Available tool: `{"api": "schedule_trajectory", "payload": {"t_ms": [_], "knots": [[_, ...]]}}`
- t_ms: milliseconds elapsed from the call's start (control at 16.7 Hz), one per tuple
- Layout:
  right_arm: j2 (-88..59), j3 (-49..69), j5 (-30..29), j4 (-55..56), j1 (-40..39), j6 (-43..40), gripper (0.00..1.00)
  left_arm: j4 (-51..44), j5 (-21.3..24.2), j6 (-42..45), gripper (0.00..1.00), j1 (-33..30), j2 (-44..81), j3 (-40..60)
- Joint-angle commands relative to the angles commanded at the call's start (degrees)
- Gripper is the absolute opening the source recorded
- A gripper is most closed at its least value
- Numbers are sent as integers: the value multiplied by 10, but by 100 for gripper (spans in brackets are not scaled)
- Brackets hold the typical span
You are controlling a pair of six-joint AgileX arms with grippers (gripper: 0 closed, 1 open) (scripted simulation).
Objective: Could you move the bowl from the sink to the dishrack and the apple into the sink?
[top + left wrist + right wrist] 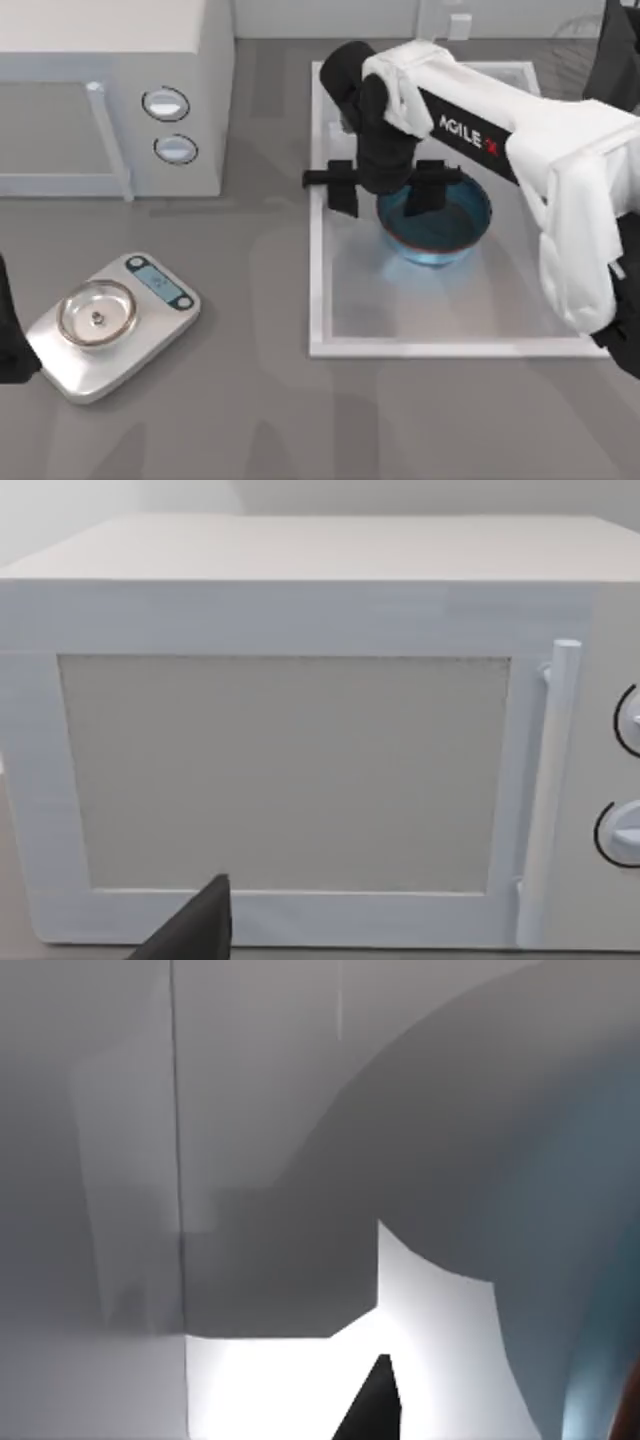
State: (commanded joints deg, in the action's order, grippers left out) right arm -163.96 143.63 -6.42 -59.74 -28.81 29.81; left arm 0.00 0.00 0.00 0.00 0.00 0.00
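Note:
The glossy blue bowl (445, 228) with a dark inside sits in the back half of the white sink (318, 270). My right gripper (385, 190) hangs open over the bowl's left rim, with one finger outside the bowl and the other above its inside. In the right wrist view the bowl's blue wall (590, 1260) rises close beside a dark fingertip (377, 1405) over the white sink floor (270, 1390). The dishrack (618, 50) shows as a dark upright part at the far right back corner. The apple is out of view. My left gripper (12, 330) is parked at the table's left edge.
A white microwave (110, 90) fills the back left and faces the left wrist camera (290, 770). A silver scale (110, 325) with a small shiny pan (97, 313) stands at the front left. The white faucet (440, 20) stands behind the sink.

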Motion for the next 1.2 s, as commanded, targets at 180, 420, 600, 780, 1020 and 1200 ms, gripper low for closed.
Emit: {"api": "schedule_trajectory", "payload": {"t_ms": [180,420,600,780,1020,1200], "knots": [[0,0,0,0,0,0,32,0,0,0,100,0,0,0],[0,0,0,0,0,0,2,0,0,0,100,0,0,0],[0,0,0,0,0,0,0,0,0,0,100,0,0,0],[0,0,0,0,0,0,0,0,0,0,100,0,0,0],[5,-3,-1,0,1,1,0,0,0,0,100,0,0,0],[43,-24,-3,-20,-19,17,0,0,0,0,100,0,0,0]]}}
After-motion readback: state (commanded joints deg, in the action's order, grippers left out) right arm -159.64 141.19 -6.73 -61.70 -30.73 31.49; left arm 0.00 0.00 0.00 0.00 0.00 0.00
